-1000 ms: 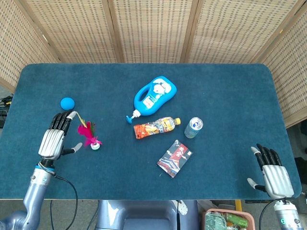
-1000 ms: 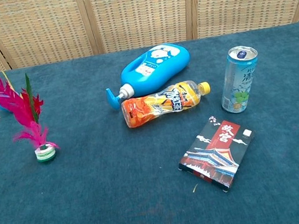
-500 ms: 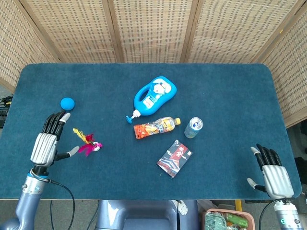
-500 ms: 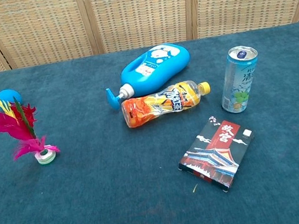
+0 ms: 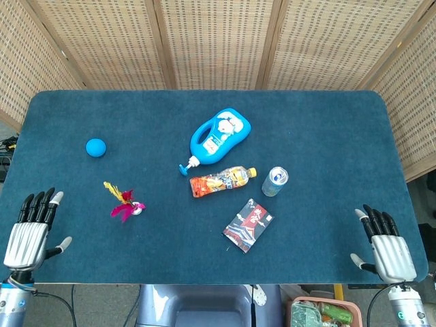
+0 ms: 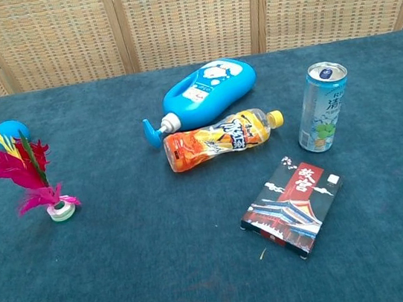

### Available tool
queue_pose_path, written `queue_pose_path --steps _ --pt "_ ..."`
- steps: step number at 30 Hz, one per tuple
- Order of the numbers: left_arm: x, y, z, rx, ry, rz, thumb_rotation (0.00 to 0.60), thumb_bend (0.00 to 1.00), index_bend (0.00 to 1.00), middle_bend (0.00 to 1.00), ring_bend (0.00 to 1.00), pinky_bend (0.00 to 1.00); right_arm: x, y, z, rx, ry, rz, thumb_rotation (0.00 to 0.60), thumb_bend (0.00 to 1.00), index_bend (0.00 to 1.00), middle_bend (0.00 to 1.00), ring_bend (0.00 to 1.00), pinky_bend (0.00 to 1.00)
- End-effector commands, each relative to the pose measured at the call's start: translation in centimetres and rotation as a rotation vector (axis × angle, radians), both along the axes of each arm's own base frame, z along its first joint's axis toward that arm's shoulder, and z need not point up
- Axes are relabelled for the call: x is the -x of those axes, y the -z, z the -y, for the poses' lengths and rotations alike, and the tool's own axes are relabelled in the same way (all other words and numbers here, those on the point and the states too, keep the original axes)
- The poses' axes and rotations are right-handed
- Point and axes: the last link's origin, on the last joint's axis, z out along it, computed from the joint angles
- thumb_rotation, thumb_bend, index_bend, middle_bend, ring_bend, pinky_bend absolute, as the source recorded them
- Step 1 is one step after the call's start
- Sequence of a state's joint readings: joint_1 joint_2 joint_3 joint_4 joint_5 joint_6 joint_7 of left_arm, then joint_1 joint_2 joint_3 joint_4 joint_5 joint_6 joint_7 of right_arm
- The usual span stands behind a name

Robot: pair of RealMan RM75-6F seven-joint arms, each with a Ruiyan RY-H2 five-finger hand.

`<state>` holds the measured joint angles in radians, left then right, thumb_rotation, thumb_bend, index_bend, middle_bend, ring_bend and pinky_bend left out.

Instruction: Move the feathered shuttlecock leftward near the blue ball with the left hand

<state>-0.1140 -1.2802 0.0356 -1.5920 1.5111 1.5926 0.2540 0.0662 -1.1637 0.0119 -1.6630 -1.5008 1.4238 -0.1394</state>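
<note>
The feathered shuttlecock (image 5: 125, 204) (image 6: 23, 174), pink and yellow feathers on a white base, stands tilted on the blue table at the left. The blue ball (image 5: 95, 147) (image 6: 9, 130) lies behind it, a short way further back and left. My left hand (image 5: 30, 227) is at the table's near left edge, fingers spread, holding nothing, well clear of the shuttlecock. My right hand (image 5: 384, 246) rests open at the near right edge. The chest view shows neither hand.
A blue pump bottle (image 5: 218, 137) lies mid-table, with an orange drink bottle (image 5: 222, 181) in front of it. A can (image 5: 274, 181) stands to the right, and a printed box (image 5: 248, 224) lies nearer. Wicker screens stand behind the table (image 5: 327, 129).
My left hand drew back from the shuttlecock to the near left edge. The shuttlecock tipped leftward, then stayed put. The right hand has not moved.
</note>
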Motion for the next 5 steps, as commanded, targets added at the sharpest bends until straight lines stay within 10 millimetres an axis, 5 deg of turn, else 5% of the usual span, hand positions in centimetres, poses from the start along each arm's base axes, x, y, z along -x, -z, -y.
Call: queue_pose_path --steps 1,5 --pt "0.36 -0.49 0.85 -0.007 -0.016 -0.027 0.6 0.17 0.0 0.0 0.0 0.0 -0.17 0.05 -0.01 0.0 -0.005 0.0 0.6 0.17 0.05 0.0 0.0 0.0" --pt "0.5 -0.68 1.22 -0.008 -0.029 -0.029 0.6 0.17 0.0 0.0 0.0 0.0 -0.16 0.08 -0.03 -0.001 -0.004 -0.003 0.6 0.17 0.05 0.0 0.0 0.0"
